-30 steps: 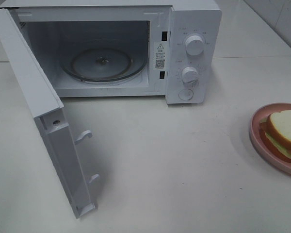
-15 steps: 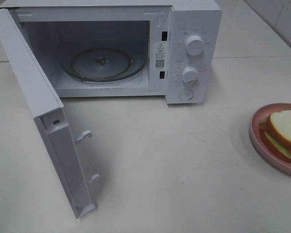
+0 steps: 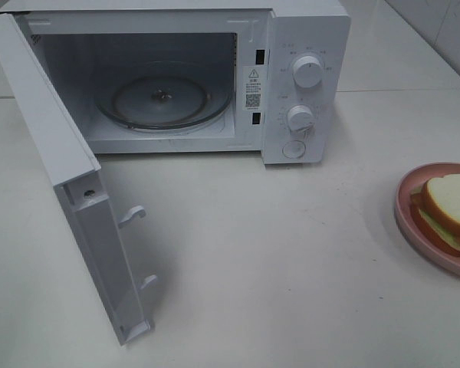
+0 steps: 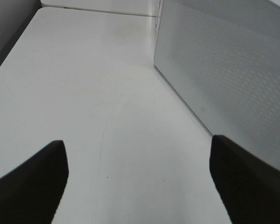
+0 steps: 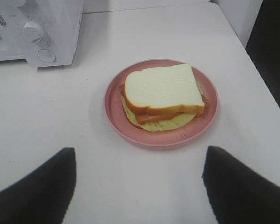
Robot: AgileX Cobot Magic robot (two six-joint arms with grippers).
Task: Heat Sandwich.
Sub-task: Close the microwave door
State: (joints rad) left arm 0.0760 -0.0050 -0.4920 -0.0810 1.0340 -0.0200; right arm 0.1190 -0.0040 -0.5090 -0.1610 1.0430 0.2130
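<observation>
White and bare in most places, the surface (image 3: 291, 253) carries a white microwave oven (image 3: 307, 46) at the back and a round pink plate (image 3: 405, 218) at the right edge of the exterior high view. The oven's door (image 3: 69, 192) stands swung wide open toward the front left, and its cavity holds only a glass turntable (image 3: 162, 100). On the plate lies the sandwich (image 5: 161, 95): white bread slices with orange-brown crust and a pale yellow-green filling that pokes out underneath. It is smaller than the plate and sits well apart from the oven.

From the exterior high view the plate and sandwich are cut off by the frame edge, and neither arm shows there. The left end effector (image 4: 137, 182) hangs over bare surface beside the door's perforated outer face, its two dark fingers (image 4: 30, 186) spread wide with nothing between them. The right end effector (image 5: 140, 186) hovers near the plate, fingers (image 5: 242, 186) likewise wide apart and holding nothing. Only the fingertips of each show.
</observation>
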